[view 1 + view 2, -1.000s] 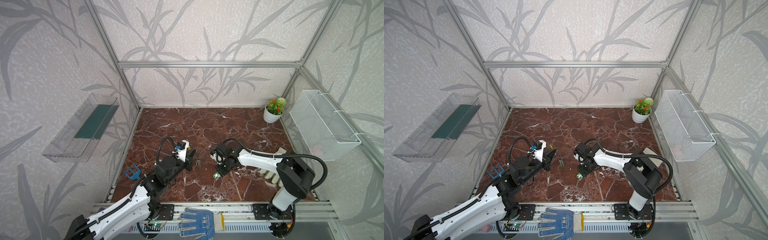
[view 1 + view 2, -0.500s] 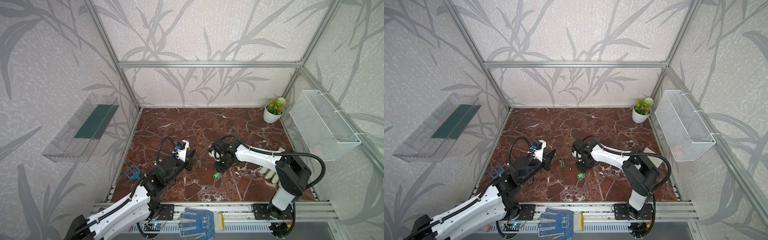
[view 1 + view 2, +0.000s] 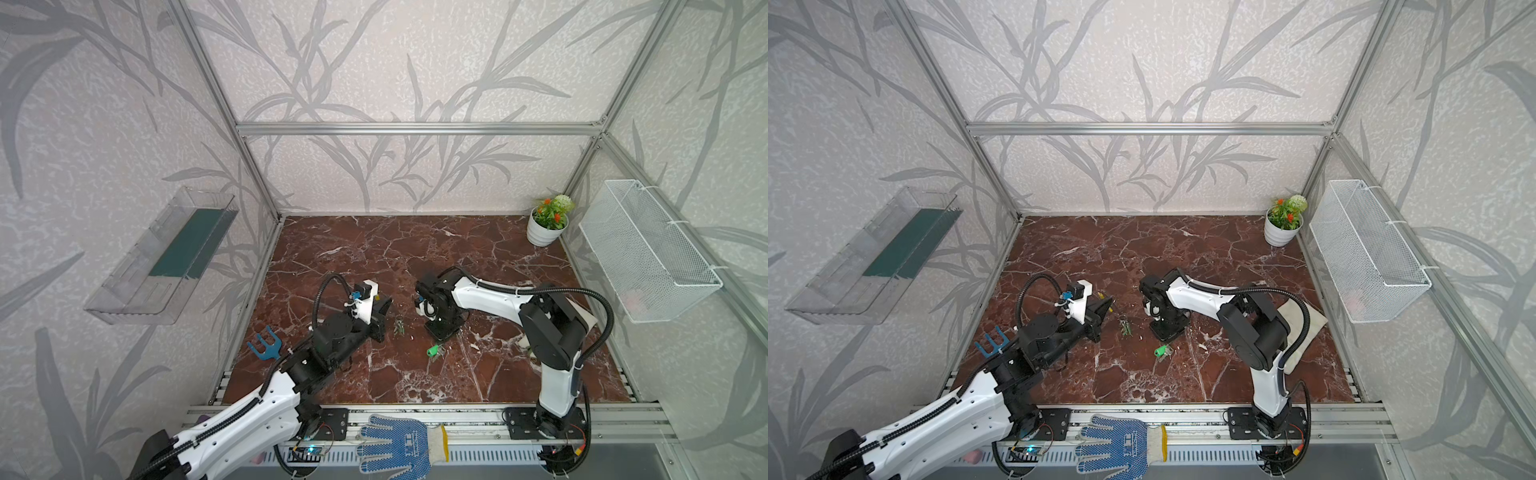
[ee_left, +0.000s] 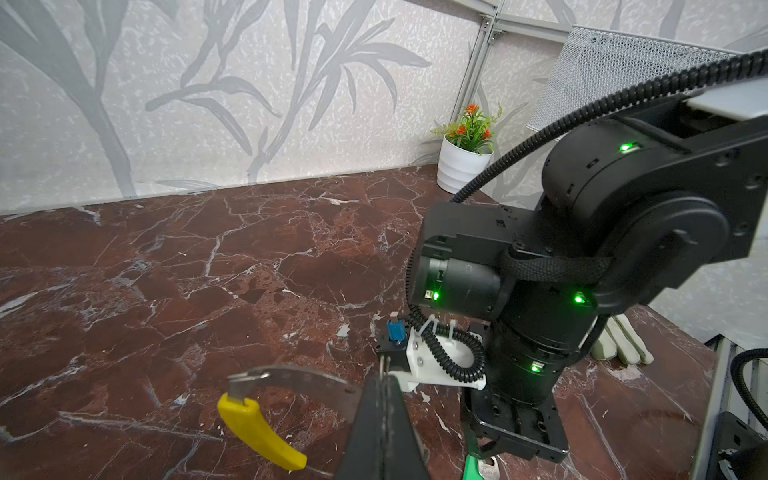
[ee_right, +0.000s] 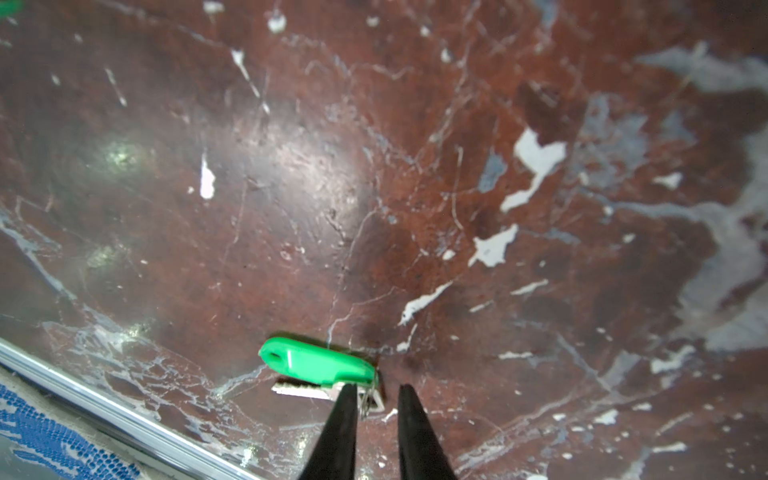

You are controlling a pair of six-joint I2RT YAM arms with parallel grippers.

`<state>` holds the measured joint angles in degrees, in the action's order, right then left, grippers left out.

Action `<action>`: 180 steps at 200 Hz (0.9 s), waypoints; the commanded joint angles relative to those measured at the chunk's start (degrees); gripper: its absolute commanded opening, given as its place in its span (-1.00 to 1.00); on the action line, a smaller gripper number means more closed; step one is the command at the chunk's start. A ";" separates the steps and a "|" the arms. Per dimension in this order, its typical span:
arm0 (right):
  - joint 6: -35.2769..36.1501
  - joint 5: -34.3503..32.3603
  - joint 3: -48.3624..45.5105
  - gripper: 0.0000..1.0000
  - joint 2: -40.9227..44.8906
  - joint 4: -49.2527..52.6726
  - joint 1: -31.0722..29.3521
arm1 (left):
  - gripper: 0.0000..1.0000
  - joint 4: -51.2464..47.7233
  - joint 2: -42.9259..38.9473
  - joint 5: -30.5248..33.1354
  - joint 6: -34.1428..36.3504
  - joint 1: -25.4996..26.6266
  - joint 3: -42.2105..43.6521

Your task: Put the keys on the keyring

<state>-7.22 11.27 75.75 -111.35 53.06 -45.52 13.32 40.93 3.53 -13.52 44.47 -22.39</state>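
Right wrist view puts us directly over a loose key (image 5: 320, 365). Its green head lies flat on the marble table (image 5: 291, 187) with the metal blade tucked beneath. The right gripper (image 5: 376, 405) hovers at the end with the small ring, jaws a little apart with nothing between them, and one tip overlaps the metal there. In the left wrist view the left gripper (image 4: 384, 386) is clamped tight on the grey band of the keyring (image 4: 291, 372), apparently clear of the table, with the yellow sleeve (image 4: 259, 432) out to one side. In a top view a small cluster of keys (image 3: 399, 326) sits just beside that gripper, and we cannot tell whether it hangs from the ring. We judge the step in hand to be picking up the loose key. Next we need to centre the jaws on it, pinch firmly, and leave its hole exposed for threading.
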 commanded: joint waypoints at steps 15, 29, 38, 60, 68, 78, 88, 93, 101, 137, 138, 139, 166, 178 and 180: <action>0.71 1.56 0.92 -0.62 -0.93 2.75 0.08 | -1.00 1.52 -0.68 0.49 0.55 0.23 0.07; 0.64 1.62 0.92 -0.62 -1.16 2.67 0.08 | -1.00 1.53 -0.57 0.50 0.45 0.22 0.02; 0.64 1.49 0.81 -0.71 -1.16 2.51 0.07 | -1.00 1.56 -0.50 0.47 0.51 0.25 0.04; 0.21 1.70 0.18 -0.98 -0.50 1.36 0.07 | -1.00 1.67 -0.45 0.51 0.59 0.26 0.07; -0.04 1.57 -0.24 -1.00 0.00 0.85 0.08 | -1.00 1.60 -0.42 0.50 0.55 0.25 0.06; -0.40 1.42 -0.87 -1.00 0.59 -0.01 0.08 | -1.00 1.63 -0.42 0.51 0.57 0.26 0.07; -0.88 0.90 -1.64 -1.00 1.48 -0.97 0.07 | -1.00 1.64 -0.40 0.46 0.53 0.25 0.07; -1.14 0.55 -2.24 -1.00 2.03 -1.61 0.08 | -1.00 1.63 -0.35 0.47 0.59 0.25 0.02; -1.42 0.05 -3.15 -1.00 3.04 -2.74 0.07 | -1.00 1.70 -0.24 0.62 0.55 0.26 0.02; -4.06 -2.04 -9.52 -1.00 9.21 -11.12 -0.01 | -1.00 2.13 -1.05 1.02 0.40 0.18 0.53; -4.09 -2.13 -9.72 -1.00 9.44 -11.35 -0.01 | -1.00 2.14 -1.08 1.03 0.37 0.23 0.56; -4.15 -2.17 -9.90 -1.00 9.64 -11.59 -0.01 | -1.00 2.19 -1.05 1.08 0.35 0.20 0.58; -6.04 -5.10 -14.38 -1.00 13.17 -17.76 -0.01 | -1.00 2.32 -1.07 1.60 0.38 0.24 0.76; -6.81 -6.43 -16.51 -1.00 15.54 -20.76 -0.01 | -1.00 2.33 -1.17 1.42 0.21 0.21 0.75; -6.88 -6.45 -16.86 -1.00 15.79 -21.32 -0.01 | -1.00 2.32 -1.13 1.40 0.24 0.19 0.77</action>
<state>-11.60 8.32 62.08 -99.77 39.24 -45.52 13.47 40.77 4.25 -13.54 44.53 -21.98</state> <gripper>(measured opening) 0.044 0.047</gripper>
